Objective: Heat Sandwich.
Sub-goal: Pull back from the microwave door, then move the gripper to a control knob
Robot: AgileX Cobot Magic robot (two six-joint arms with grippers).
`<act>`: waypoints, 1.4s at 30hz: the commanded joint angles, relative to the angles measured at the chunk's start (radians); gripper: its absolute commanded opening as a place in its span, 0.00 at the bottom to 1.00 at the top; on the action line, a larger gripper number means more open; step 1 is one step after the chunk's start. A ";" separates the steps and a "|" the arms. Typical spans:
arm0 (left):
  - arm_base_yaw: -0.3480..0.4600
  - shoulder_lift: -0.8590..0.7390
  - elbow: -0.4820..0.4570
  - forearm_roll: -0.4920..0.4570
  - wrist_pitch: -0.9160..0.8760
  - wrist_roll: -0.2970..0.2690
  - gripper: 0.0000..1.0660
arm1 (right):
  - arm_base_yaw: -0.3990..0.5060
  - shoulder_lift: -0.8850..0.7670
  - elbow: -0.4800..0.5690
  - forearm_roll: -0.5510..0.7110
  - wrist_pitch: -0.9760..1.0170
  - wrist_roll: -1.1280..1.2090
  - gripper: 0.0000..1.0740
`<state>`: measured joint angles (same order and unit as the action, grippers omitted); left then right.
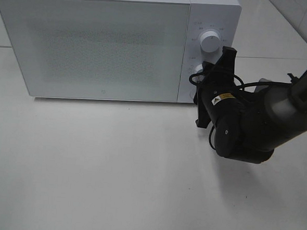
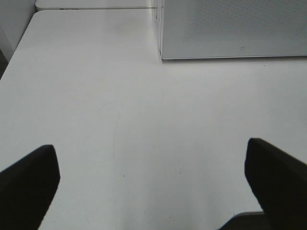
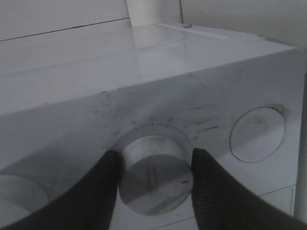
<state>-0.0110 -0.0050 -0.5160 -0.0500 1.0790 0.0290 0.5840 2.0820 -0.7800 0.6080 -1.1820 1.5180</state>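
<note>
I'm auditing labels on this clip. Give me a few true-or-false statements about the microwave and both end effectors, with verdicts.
1. The microwave door is shut. True.
2. The right end effector grips the top knob. False: its fingers clasp the lower knob; the upper knob stands free.
3. The left end effector holds the sandwich. False: it holds nothing, and no sandwich shows in any view.
4. The left end effector is open above the table. True.
</note>
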 commanded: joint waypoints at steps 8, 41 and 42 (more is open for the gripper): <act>0.002 -0.023 0.001 -0.007 -0.004 -0.002 0.92 | 0.001 -0.011 -0.017 -0.083 -0.110 -0.012 0.14; 0.002 -0.022 0.001 -0.007 -0.004 -0.002 0.92 | 0.001 -0.175 0.169 -0.181 0.104 -0.206 0.72; 0.002 -0.022 0.001 -0.007 -0.004 -0.002 0.92 | 0.001 -0.175 0.169 -0.181 0.104 -0.206 0.72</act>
<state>-0.0110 -0.0050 -0.5160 -0.0500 1.0790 0.0290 0.5840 1.9370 -0.6210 0.4660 -1.1040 1.3610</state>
